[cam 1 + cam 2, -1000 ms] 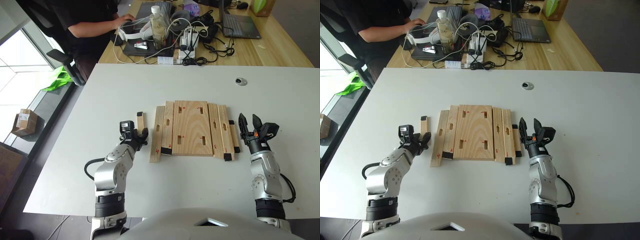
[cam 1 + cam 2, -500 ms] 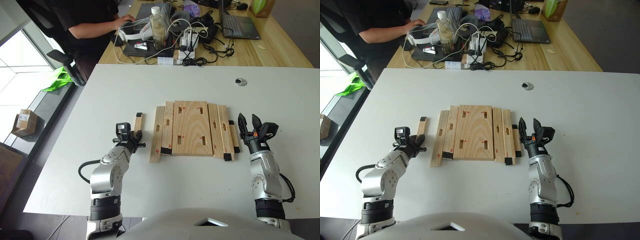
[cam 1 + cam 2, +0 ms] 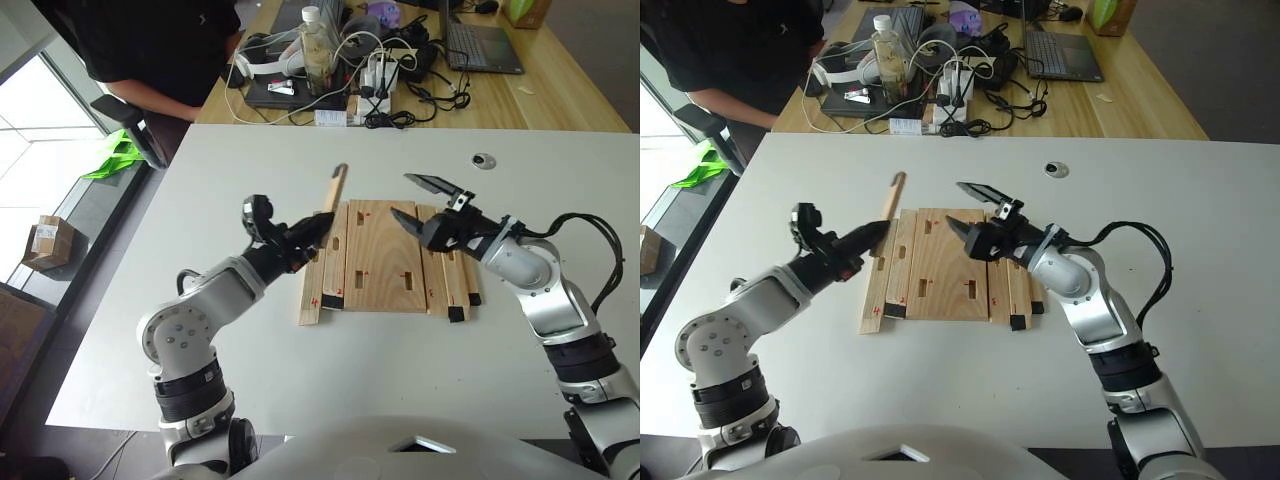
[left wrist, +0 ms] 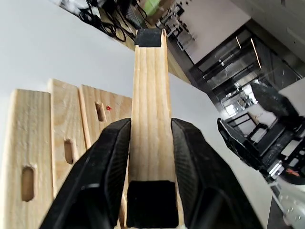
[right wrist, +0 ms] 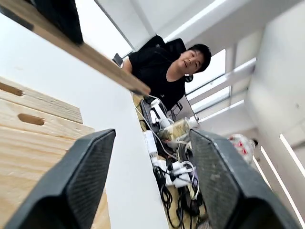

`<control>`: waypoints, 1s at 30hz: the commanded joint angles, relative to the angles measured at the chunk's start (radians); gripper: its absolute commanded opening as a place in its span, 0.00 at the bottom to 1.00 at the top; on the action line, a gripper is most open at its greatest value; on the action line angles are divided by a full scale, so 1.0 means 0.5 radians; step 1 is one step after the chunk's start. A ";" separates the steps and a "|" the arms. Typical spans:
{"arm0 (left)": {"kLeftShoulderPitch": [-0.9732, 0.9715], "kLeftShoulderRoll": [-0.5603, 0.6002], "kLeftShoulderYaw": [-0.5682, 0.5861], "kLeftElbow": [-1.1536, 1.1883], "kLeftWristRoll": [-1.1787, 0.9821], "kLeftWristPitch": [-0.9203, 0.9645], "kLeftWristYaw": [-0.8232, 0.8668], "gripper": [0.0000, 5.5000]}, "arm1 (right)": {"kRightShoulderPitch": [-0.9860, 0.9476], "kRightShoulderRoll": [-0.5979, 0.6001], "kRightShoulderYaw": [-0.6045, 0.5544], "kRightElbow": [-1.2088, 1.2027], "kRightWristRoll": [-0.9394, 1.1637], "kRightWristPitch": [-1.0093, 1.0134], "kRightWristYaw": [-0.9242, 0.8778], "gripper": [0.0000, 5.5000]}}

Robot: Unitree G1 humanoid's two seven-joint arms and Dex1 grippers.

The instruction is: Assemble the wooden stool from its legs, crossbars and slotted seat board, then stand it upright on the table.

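Left wrist view: left fingers clamp the crossbar, which runs out ahead; spread right fingers hover nearby

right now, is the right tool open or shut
Open: the right tool has its two fingers spread wide apart over the seat board, with nothing between them.

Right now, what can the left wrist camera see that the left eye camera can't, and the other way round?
Left wrist view's extra: the black pad on the near end of the pale wooden stick, between the left hand's black fingers. Left eye view's extra: the whole white table, its round grey plug and the cluttered wooden desk behind. Shared: the left hand shut on the stick, the slotted wooden boards and the open right hand.
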 commanded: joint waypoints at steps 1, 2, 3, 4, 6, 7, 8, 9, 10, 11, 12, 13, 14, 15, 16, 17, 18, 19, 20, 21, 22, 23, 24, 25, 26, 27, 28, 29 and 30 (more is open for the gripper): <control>-0.155 0.131 -0.269 -0.087 0.103 0.122 0.006 0.24 | -0.148 -0.120 0.126 -0.037 -0.199 -0.180 0.123 0.52; -0.183 0.160 -0.325 -0.116 0.114 0.144 -0.007 0.24 | -0.168 -0.145 0.145 -0.024 -0.257 -0.204 0.138 0.52; -0.205 0.191 -0.372 -0.139 0.128 0.169 -0.012 0.24 | -0.192 -0.164 0.158 0.001 -0.305 -0.222 0.145 0.52; -0.220 0.221 -0.411 -0.158 0.144 0.189 -0.020 0.24 | -0.217 -0.180 0.169 0.026 -0.350 -0.240 0.152 0.52; -0.240 0.268 -0.477 -0.190 0.172 0.222 -0.034 0.24 | -0.257 -0.200 0.189 0.064 -0.451 -0.265 0.146 0.52; -0.245 0.282 -0.504 -0.207 0.180 0.234 -0.043 0.24 | -0.272 -0.208 0.208 0.076 -0.509 -0.282 0.147 0.52; -0.248 0.288 -0.522 -0.217 0.187 0.240 -0.046 0.24 | -0.279 -0.209 0.224 0.084 -0.549 -0.291 0.147 0.52; -0.252 0.282 -0.532 -0.221 0.195 0.244 -0.041 0.24 | -0.280 -0.207 0.251 0.088 -0.591 -0.301 0.152 0.52; -0.256 0.276 -0.539 -0.221 0.206 0.247 -0.038 0.24 | -0.272 -0.201 0.269 0.085 -0.614 -0.300 0.161 0.52; -0.261 0.268 -0.541 -0.218 0.216 0.248 -0.036 0.24 | -0.263 -0.194 0.282 0.081 -0.621 -0.295 0.170 0.52; -0.265 0.257 -0.540 -0.218 0.223 0.252 -0.028 0.24 | -0.253 -0.189 0.292 0.072 -0.624 -0.293 0.176 0.52; -0.271 0.245 -0.539 -0.212 0.229 0.254 -0.020 0.24 | -0.238 -0.187 0.301 0.060 -0.615 -0.293 0.183 0.52; -0.276 0.237 -0.540 -0.207 0.234 0.256 -0.016 0.24 | -0.226 -0.190 0.309 0.050 -0.608 -0.297 0.191 0.52; -0.281 0.232 -0.541 -0.203 0.240 0.257 -0.015 0.24 | -0.216 -0.199 0.313 0.042 -0.612 -0.303 0.194 0.49; -0.287 0.229 -0.541 -0.198 0.247 0.259 -0.017 0.24 | -0.210 -0.209 0.314 0.036 -0.623 -0.308 0.197 0.47; -0.289 0.221 -0.540 -0.198 0.256 0.262 -0.012 0.24 | -0.212 -0.220 0.315 0.038 -0.627 -0.317 0.202 0.44; -0.292 0.217 -0.542 -0.194 0.269 0.264 -0.006 0.24 | -0.213 -0.226 0.314 0.037 -0.632 -0.319 0.206 0.41; -0.293 0.213 -0.542 -0.191 0.281 0.267 -0.001 0.24 | -0.210 -0.230 0.313 0.027 -0.634 -0.314 0.217 0.38; -0.294 0.210 -0.542 -0.189 0.291 0.268 0.003 0.24 | -0.207 -0.224 0.314 0.007 -0.647 -0.290 0.233 0.36; -0.293 0.208 -0.540 -0.189 0.298 0.270 0.003 0.24 | -0.203 -0.218 0.315 -0.010 -0.658 -0.268 0.248 0.33; -0.293 0.206 -0.540 -0.190 0.305 0.272 0.001 0.24 | -0.199 -0.212 0.318 -0.026 -0.671 -0.243 0.265 0.31; -0.293 0.204 -0.539 -0.192 0.310 0.274 -0.002 0.24 | -0.196 -0.209 0.321 -0.036 -0.680 -0.224 0.279 0.28; -0.292 0.202 -0.538 -0.195 0.316 0.276 -0.006 0.24 | -0.193 -0.208 0.323 -0.042 -0.689 -0.208 0.287 0.24; -0.293 0.200 -0.538 -0.198 0.319 0.280 -0.010 0.24 | -0.190 -0.209 0.323 -0.042 -0.698 -0.191 0.294 0.23; -0.293 0.197 -0.537 -0.202 0.323 0.284 -0.013 0.24 | -0.187 -0.209 0.321 -0.041 -0.706 -0.180 0.297 0.19; -0.296 0.194 -0.538 -0.202 0.329 0.286 -0.018 0.24 | -0.188 -0.212 0.319 -0.032 -0.712 -0.174 0.296 0.16; -0.300 0.209 -0.550 -0.209 0.345 0.276 -0.030 0.24 | -0.191 -0.221 0.316 -0.015 -0.718 -0.172 0.291 0.13; -0.303 0.241 -0.580 -0.218 0.367 0.266 -0.052 0.24 | -0.194 -0.228 0.313 0.007 -0.723 -0.173 0.283 0.08; -0.300 0.267 -0.602 -0.223 0.388 0.260 -0.073 0.24 | -0.192 -0.234 0.312 0.025 -0.731 -0.173 0.275 0.07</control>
